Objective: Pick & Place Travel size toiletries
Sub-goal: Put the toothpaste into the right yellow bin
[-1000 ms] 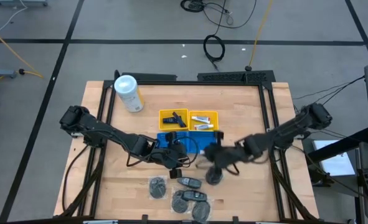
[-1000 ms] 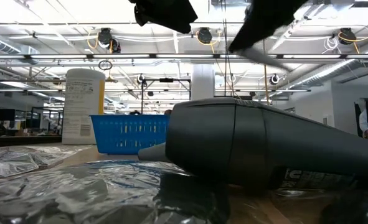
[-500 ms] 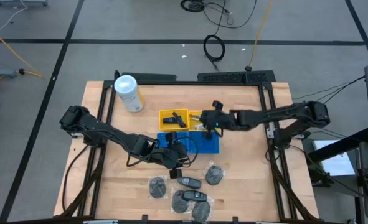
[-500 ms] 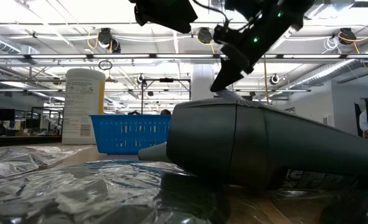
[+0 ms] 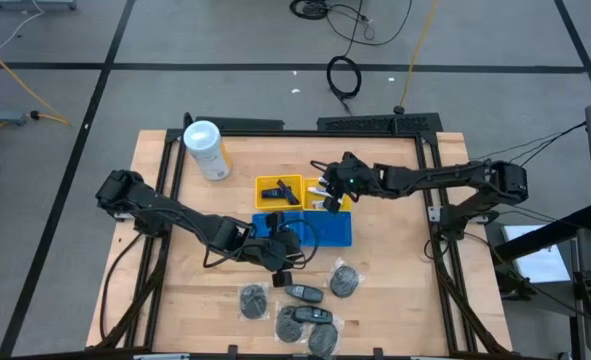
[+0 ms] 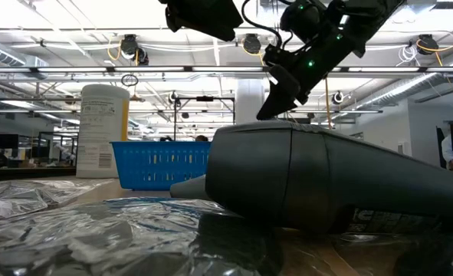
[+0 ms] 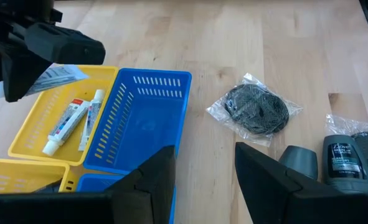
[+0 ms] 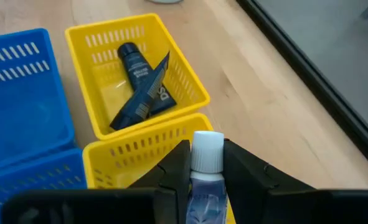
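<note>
Across the wooden table [image 5: 395, 300], you've got both arms reaching toward the middle. Biggest item out there is the white canister [image 5: 205, 149], lying at about 10 o'clock from the trays. Two blue trays sit dead centre, with the two yellow trays touching them at 12 o'clock: the left yellow tray [image 5: 278, 190] holds dark blue tubes [image 8: 140, 84], the right yellow tray [image 5: 343, 205] holds two small white tubes [image 7: 71, 121].

Your right gripper [image 5: 327, 190] hangs over that right yellow tray, fingers clamped on a clear tube with a white cap [image 8: 205, 155], cap pointing away from the wrist. Your left gripper [image 5: 287, 255] hovers at the blue trays' 7 o'clock corner, fingers [image 7: 152, 180] spread apart, nothing between them.

Down at 6 o'clock from the trays lies the loose cluster: grey round wrapped pieces [image 5: 345, 281] and dark deodorant sticks [image 5: 302, 293], just beside one another near the front edge.
</note>
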